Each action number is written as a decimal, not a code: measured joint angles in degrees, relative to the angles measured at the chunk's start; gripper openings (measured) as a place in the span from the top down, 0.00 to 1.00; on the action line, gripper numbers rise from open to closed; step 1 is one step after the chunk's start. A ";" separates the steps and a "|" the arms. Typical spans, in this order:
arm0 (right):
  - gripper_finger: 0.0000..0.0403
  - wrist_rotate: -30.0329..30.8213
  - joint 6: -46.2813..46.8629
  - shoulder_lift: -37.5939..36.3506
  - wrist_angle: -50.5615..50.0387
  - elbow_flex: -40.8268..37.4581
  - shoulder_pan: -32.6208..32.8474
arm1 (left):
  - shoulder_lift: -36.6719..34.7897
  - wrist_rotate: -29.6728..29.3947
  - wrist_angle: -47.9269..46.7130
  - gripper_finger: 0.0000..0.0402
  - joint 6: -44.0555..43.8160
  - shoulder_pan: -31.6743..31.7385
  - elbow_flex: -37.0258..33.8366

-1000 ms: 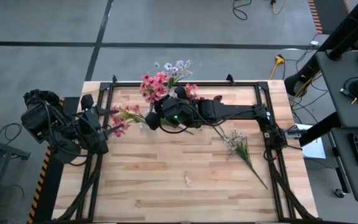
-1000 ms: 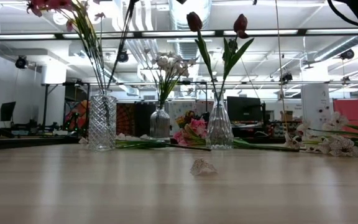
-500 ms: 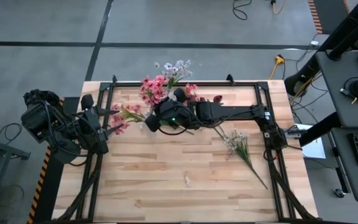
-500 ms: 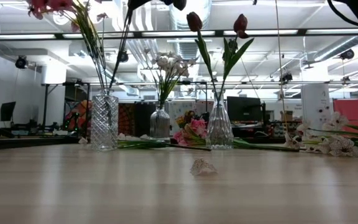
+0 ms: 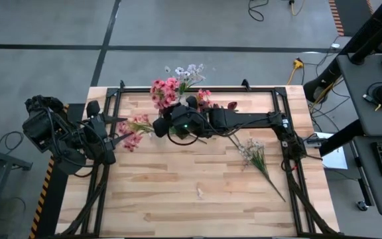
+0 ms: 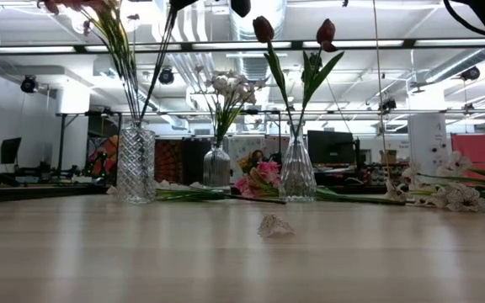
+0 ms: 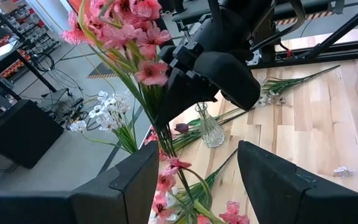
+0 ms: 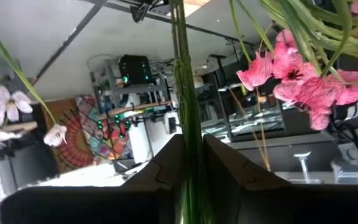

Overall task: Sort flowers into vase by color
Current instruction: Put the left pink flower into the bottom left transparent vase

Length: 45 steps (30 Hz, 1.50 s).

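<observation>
A cut-glass vase [image 6: 135,164] at the table's far left holds pink flowers [image 5: 164,91]. My right gripper [image 5: 159,127] reaches in from the right, high above that vase, and is shut on a green stalk [image 8: 188,93] under the pink blossoms [image 7: 135,37]. A small vase [image 6: 216,166] holds white flowers. A third vase [image 6: 297,172] holds dark red tulips [image 6: 263,29]. More pink blossoms [image 5: 132,126] show just in front of my left gripper [image 7: 197,186], which stands open at the table's left edge and touches nothing. My right gripper pinches the green stalk [image 8: 190,134] between its two fingers, well above the vase's mouth and below the blossoms. The fingers come roughly level from the table's right and lie across the stalk. The stalk [image 6: 160,67] slants down into the cut-glass vase.
A white-flowered stem [image 5: 256,154] lies on the table right of centre. A pink bloom [image 6: 259,177] and green stalks lie on the table between the vases. A small pale scrap [image 5: 199,192] sits near the front. A dark frame [image 5: 197,88] borders the table.
My right gripper has rolled about its wrist while staying over the cut-glass vase. The stalk it holds has swung with it, and the pink blossoms at the top have shifted a little. The left arm has kept still.
</observation>
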 joint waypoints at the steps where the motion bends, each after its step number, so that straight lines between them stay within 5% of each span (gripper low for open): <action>1: 0.85 -0.04 0.34 0.00 -0.01 0.00 0.00 | 0.00 -0.01 -0.02 0.50 0.00 0.00 0.00; 26: 0.58 0.11 0.27 0.00 0.71 0.00 0.00 | 0.00 0.02 0.14 0.50 0.00 0.01 0.00; 45: 0.60 -0.45 -4.55 0.00 0.58 -0.22 0.00 | 0.00 0.02 0.18 0.50 0.37 0.01 0.00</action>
